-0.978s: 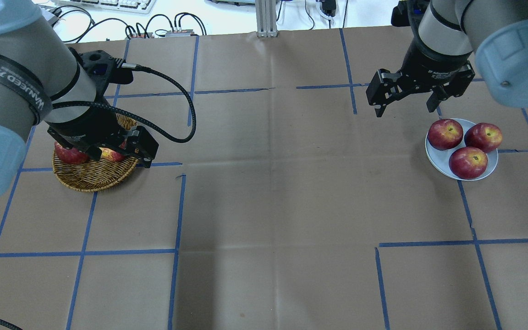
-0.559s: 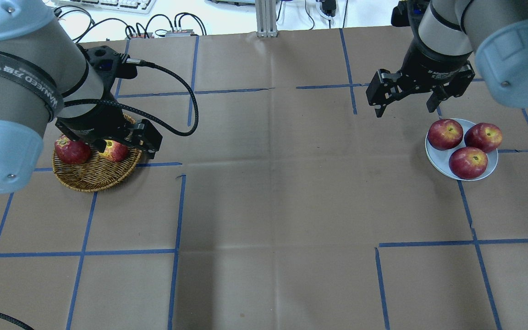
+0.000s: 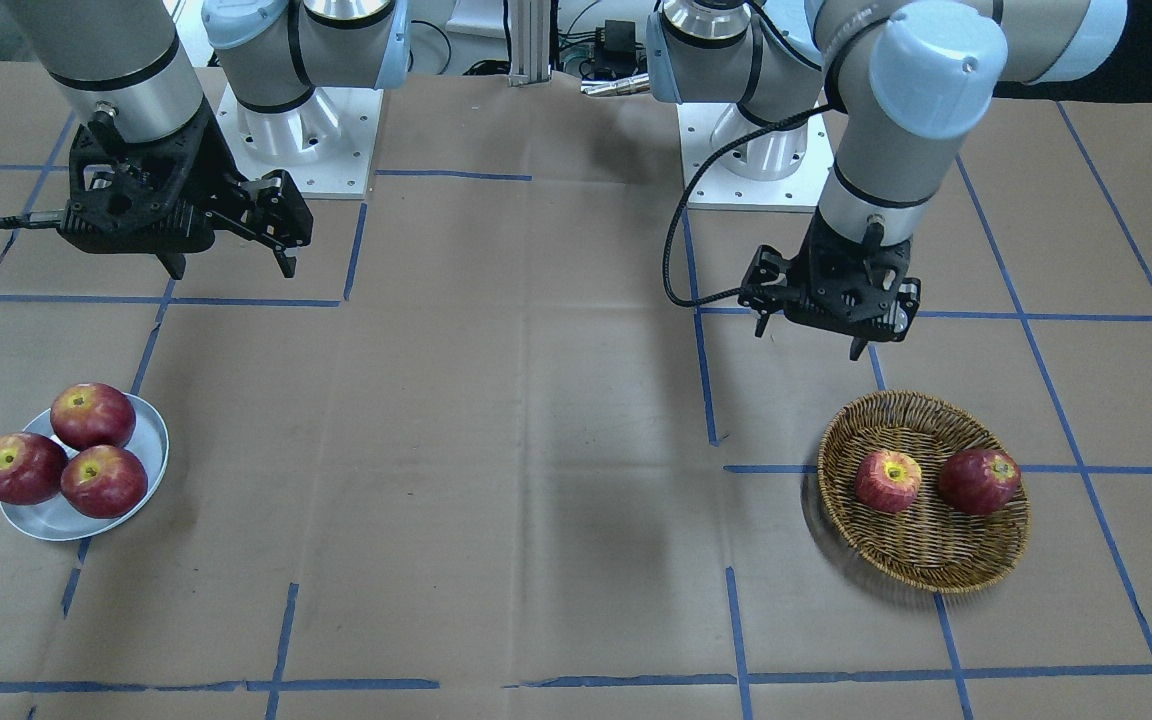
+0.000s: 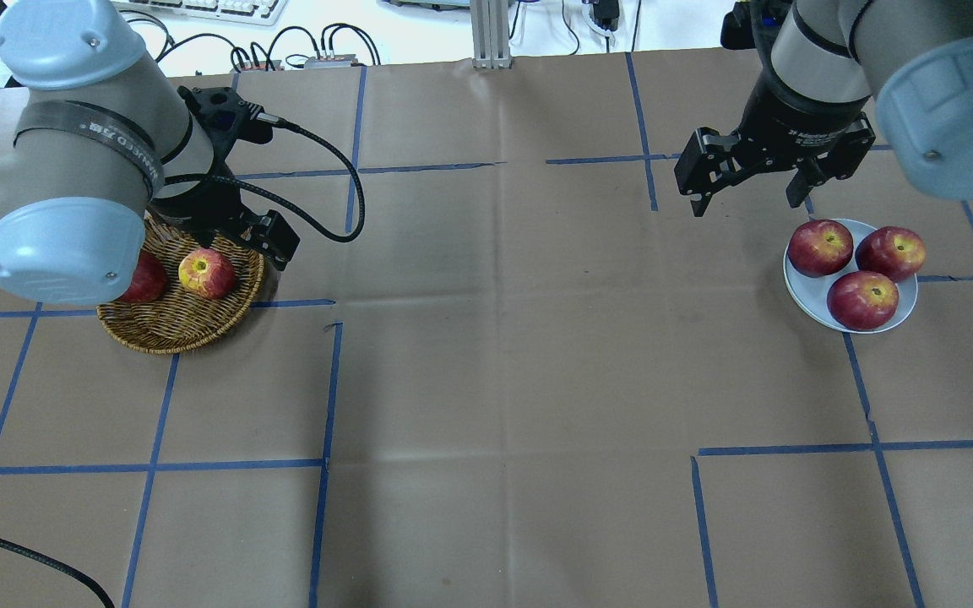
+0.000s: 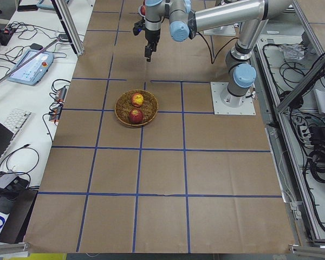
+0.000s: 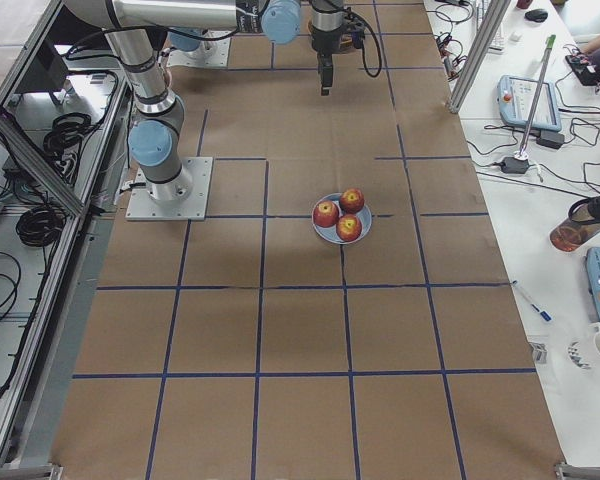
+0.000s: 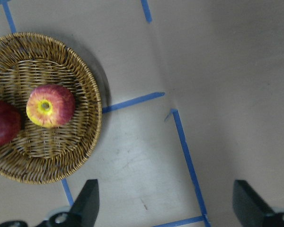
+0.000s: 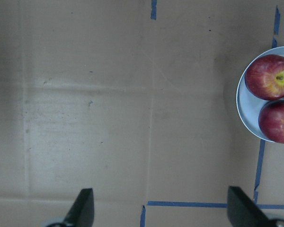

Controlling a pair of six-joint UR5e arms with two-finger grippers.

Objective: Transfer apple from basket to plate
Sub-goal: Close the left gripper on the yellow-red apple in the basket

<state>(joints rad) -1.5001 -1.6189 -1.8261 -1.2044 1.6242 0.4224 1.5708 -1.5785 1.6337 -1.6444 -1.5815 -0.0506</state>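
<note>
The left pincer (image 3: 808,338) has been lowered and pulled back from over the basket (image 4: 174,333); a second ago the fruit was half hidden under it, and now both fruits can be seen; the right pincer (image 4: 744,201) has not been moved.

The left pincer is held wide open, and nothing is gripped in it; it is hung above the table (image 4: 503,380), just past the rim of the basket, on the side nearer the middle of the table.

The apple (image 4: 207,273) is laid in the basket, on the side nearer the middle of the table; its yellow stem patch is turned up; a darker red apple (image 3: 979,480) is laid just beside it, and a small gap can be seen between the two.

The right pincer is spread wide open too, and nothing is held in it; it is hung above the table near the plate (image 4: 799,287), not right over it.

Three dark red apples (image 4: 862,299) are packed close together on the plate; the plate is set well apart from the basket, at the other end of the table; blue tape lines (image 4: 326,380) are stuck across the brown table.
</note>
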